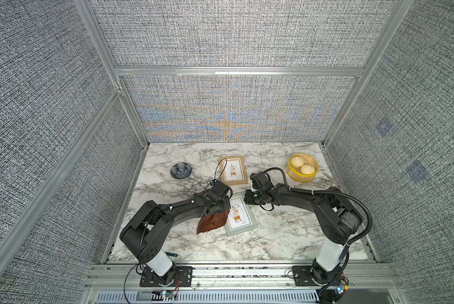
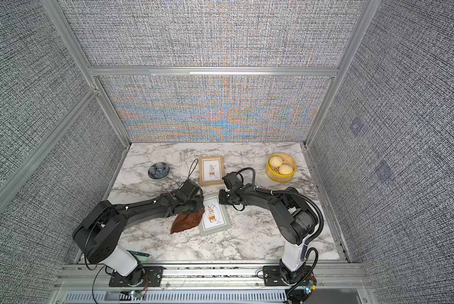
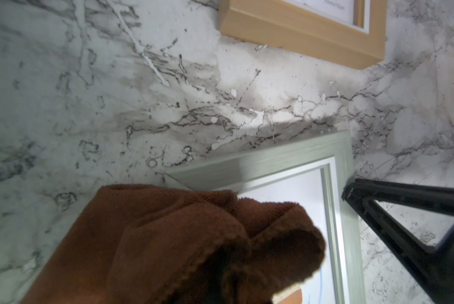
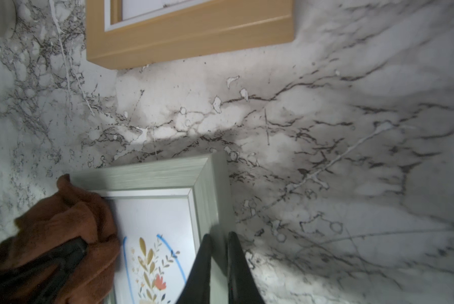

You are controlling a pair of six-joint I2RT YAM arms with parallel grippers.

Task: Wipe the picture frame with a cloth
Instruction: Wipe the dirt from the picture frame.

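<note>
Marble bench (image 1: 273,237) under me, two frames lying flat on it. The wooden frame (image 1: 233,169) sits further back, clear of both arms. The grey frame (image 1: 240,218) is the near one, lying between my arms, and that's the one I'm working.

The cloth (image 1: 211,222) is bunched in my left claw (image 1: 217,208), which is pressed together deep in the folds. The wad rests on the frame's far corner on my left side, and its loose tail trails off onto the bench. My right claw (image 4: 219,252) is nipped onto the opposite side rail near the far corner, one finger over the rail and one outside it, with the frame's edge in the narrow gap. Good, that's my anchor.

Now the wipe itself. I reckon it has barely begun: the blue line (image 4: 178,263) curving across the glass still shows, with a gap at its far end. So I press the wad down flat rather than dragging one fold, and sweep along the glass across that line. The right claw has to grip firm, or the frame could skate on this slick marble. I mustn't run the sweep into my right claw, and the loose tail could snag the rail. Short overlapping passes, even pressure.
</note>
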